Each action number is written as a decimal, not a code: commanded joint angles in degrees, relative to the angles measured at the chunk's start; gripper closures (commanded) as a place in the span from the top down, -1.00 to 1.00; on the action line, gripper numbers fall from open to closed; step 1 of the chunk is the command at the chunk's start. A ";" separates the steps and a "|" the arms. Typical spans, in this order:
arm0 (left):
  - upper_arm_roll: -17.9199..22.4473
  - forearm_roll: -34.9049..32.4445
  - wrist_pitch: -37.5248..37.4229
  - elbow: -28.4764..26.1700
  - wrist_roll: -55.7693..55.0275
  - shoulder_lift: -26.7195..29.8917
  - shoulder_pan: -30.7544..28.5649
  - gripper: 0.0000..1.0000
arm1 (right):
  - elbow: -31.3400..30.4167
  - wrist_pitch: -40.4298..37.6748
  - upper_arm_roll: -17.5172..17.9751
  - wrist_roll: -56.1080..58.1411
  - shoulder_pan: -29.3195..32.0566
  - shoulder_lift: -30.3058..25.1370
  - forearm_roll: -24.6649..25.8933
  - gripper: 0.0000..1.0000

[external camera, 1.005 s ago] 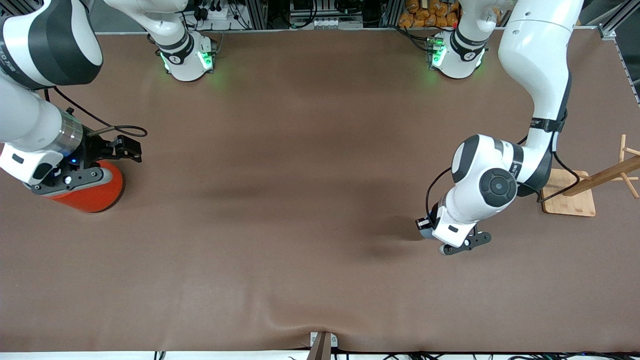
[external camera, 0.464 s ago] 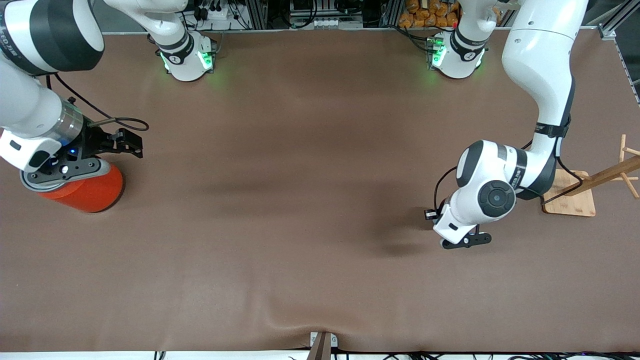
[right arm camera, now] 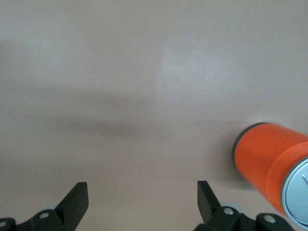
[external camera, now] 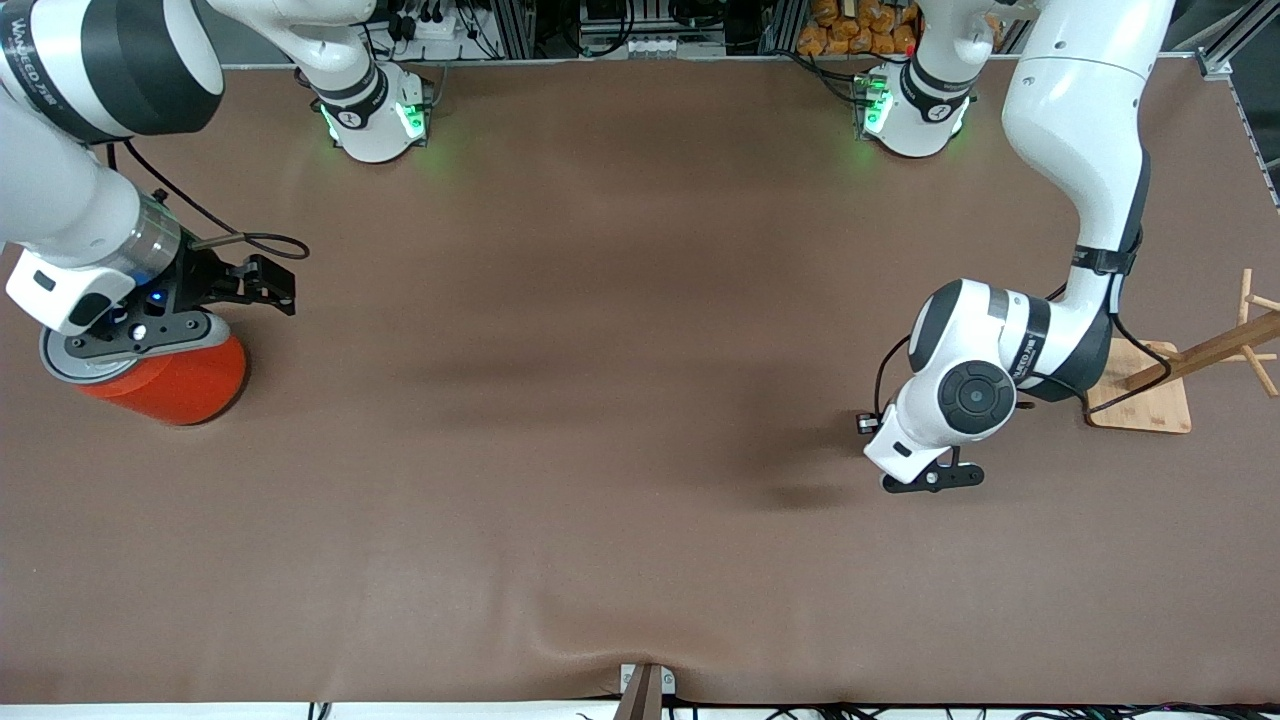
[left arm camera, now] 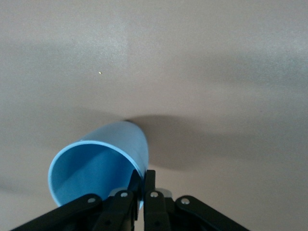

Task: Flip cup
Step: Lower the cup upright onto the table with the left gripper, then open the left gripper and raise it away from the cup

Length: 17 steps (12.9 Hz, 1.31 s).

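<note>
The only lettering is small light print on a dark band of each arm, one line on the right arm's upper link (external camera: pixel 32 45) and one on the left arm's forearm band (external camera: pixel 1028 352), and neither can be read with any certainty.

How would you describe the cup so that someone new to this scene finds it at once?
Start at the wooden rack at the left arm's end of the table. Beside it the left end effector pinches the rim of the cup. It is a small light-blue tumbler with no handle, unlike the big orange can at the right arm's end.
</note>
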State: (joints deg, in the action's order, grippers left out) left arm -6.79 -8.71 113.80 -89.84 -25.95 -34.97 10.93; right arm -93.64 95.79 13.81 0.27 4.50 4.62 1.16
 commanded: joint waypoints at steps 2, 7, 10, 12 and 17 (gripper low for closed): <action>-0.24 -0.61 -1.47 1.85 -1.65 2.97 -0.99 1.00 | 1.97 -0.51 -0.44 -0.80 0.51 -1.81 -0.89 1.00; -0.24 -0.35 -7.88 4.94 -0.86 11.40 -2.22 1.00 | 7.94 -9.73 -9.67 -0.54 -5.29 -1.46 -0.89 1.00; -0.68 -0.17 -9.99 5.29 -0.33 17.20 -4.86 1.00 | 8.04 -11.85 -10.03 -0.45 -4.85 -2.42 -0.89 1.00; -0.42 -0.26 -10.53 5.56 -0.33 20.90 -5.65 1.00 | 7.78 -11.77 -11.34 -0.54 -4.94 -3.39 -0.89 1.00; -0.51 1.05 -15.70 5.47 2.83 27.40 -6.18 1.00 | 6.98 -12.65 -12.66 -0.54 -4.94 -5.59 -0.89 1.00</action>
State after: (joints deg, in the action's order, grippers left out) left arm -6.83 -8.58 100.47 -83.62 -24.65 -10.08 5.28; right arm -85.63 83.46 1.99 0.18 0.27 0.33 1.15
